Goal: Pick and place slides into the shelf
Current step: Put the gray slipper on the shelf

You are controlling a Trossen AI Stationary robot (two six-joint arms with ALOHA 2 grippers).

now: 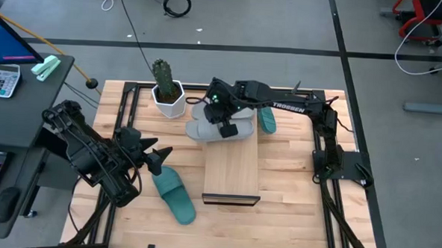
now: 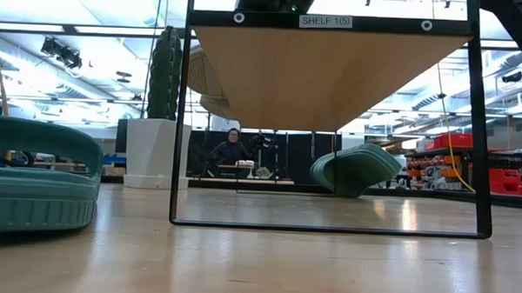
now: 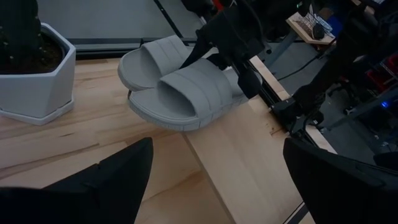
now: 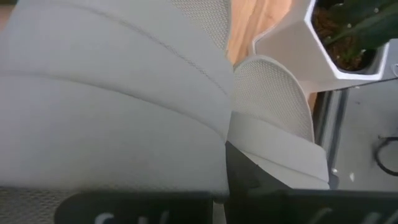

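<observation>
We are in a robotics lab: grey floor crossed by black tape lines (image 1: 344, 51), loose cables (image 1: 177, 2), a desk with calculator (image 1: 0, 80) and monitor (image 1: 8, 38) left, far workbenches under ceiling strip lights (image 2: 39, 17).

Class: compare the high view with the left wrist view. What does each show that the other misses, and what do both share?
Only the high view shows both teal slides and the whole left arm. Only the left wrist view shows close up the right gripper shut on a grey slide's strap over the shelf. Both show two grey slides, the shelf and the cactus pot.
</observation>
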